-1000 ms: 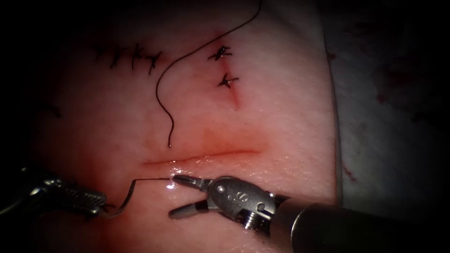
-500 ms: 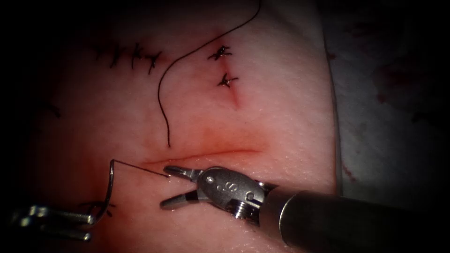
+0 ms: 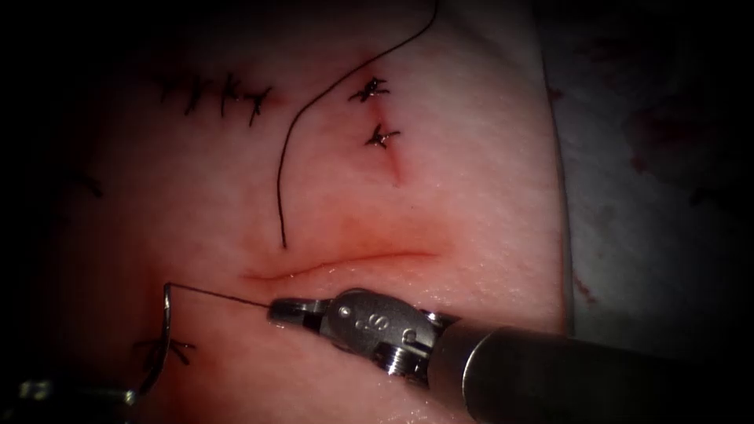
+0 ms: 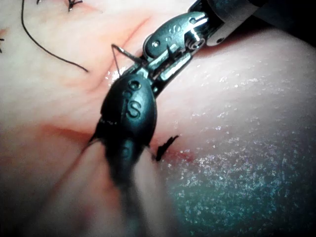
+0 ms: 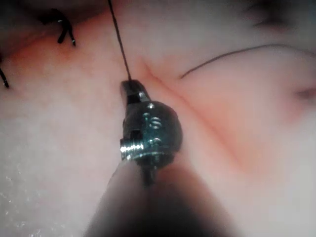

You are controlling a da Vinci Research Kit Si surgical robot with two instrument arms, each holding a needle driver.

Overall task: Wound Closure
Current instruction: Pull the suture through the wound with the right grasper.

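While your right tool [image 3: 287, 308] lies just near of the cut [image 3: 338, 263] in the endoscope view, jaws pinched on the thread [image 3: 220, 295], your left tool [image 3: 75, 391] at the near left grips the needle [image 3: 161, 338] at its lower curve, clear of the tissue [image 3: 440, 188]. Your left wrist view adds the needle [image 4: 116, 58] rising past that tool [image 4: 129, 106]. Your right wrist view shows the closed tool [image 5: 132, 91] with thread [image 5: 118, 42] running taut from its tip.
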